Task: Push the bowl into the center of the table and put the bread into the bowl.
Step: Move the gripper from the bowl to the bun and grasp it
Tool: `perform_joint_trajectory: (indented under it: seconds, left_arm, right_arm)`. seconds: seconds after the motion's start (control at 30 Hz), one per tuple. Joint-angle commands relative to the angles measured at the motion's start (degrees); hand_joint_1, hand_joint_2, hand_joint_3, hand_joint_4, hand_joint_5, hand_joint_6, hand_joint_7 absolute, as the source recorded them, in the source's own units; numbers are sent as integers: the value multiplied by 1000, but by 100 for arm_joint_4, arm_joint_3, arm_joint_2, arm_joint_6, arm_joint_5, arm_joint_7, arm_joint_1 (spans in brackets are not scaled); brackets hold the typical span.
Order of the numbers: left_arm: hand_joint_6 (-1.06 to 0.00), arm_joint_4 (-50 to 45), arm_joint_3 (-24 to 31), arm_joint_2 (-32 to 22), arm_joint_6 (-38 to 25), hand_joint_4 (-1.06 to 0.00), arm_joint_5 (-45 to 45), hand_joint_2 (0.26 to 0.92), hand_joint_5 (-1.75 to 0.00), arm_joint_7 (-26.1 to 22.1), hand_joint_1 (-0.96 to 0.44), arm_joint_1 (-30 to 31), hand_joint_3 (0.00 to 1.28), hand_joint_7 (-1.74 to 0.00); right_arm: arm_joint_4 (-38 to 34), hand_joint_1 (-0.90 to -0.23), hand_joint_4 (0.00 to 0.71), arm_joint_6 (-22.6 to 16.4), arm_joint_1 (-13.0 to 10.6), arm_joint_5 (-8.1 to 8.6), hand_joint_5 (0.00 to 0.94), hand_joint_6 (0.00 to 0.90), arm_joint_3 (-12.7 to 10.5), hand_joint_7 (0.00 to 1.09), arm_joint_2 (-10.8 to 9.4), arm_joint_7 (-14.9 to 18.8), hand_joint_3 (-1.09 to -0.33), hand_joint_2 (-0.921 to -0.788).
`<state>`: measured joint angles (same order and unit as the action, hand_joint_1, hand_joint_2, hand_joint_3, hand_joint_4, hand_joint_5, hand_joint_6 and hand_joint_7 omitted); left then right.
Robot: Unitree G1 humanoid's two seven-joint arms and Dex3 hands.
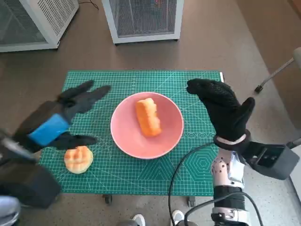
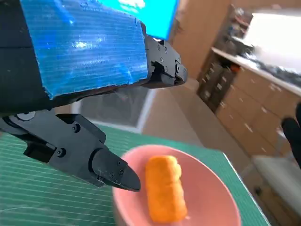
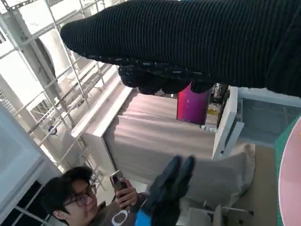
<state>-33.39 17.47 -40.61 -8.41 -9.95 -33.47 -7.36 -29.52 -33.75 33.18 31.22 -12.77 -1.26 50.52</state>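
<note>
the left robot hand (image 1: 70,115) hangs above the surface's nine o'clock side, blue-taped back up, fingers spread toward one o'clock and holding nothing. the right robot hand (image 1: 225,110) stands raised over the three o'clock side, gloved fingers stretched toward eleven o'clock, also released and holding nothing.

the pink bowl (image 1: 124,136) sits about at the middle of the surface, between the two hands and touched by neither. an oblong piece of bread (image 1: 148,117) lies inside it, running roughly from twelve to six o'clock. in the left wrist view the bread (image 2: 163,188) rests in the bowl (image 2: 211,193) just beside a black fingertip (image 2: 123,178), with a gap between them. a round bun (image 1: 78,159) lies on the mat at seven o'clock of the bowl, just below the left hand's lower finger.

the surface is covered by a green cutting mat (image 1: 141,176). two white mesh-fronted cabinets (image 1: 143,19) stand on the brown floor at twelve o'clock. the right wrist view shows a seated person (image 3: 89,202) holding a phone.
</note>
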Motion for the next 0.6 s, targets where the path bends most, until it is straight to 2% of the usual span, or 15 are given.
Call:
perform_joint_trajectory:
  seconds: [0.03, 0.3, 0.6]
  left_arm:
    - [-255, -399, 592, -88, -45, -145, 223, 784, -3, -100, -208, 514, 0, -14]
    - [-270, -521, 1412, -33, 159, -154, 392, 773, -6, -235, -209, 1433, 0, -24]
    - [-306, -961, 1327, -119, -284, -188, -47, 749, -16, -311, -168, 2136, 0, -44]
  right_arm:
    - [-83, -519, 301, -5, -114, -36, 6, 444, 39, 14, -28, -25, -498, -921]
    - [-24, -519, 303, 64, -140, 0, 6, 445, 57, 14, -11, -41, -495, -921]
    - [-50, -522, 303, 126, -117, 26, 4, 445, 47, 13, 17, -17, -493, -921]
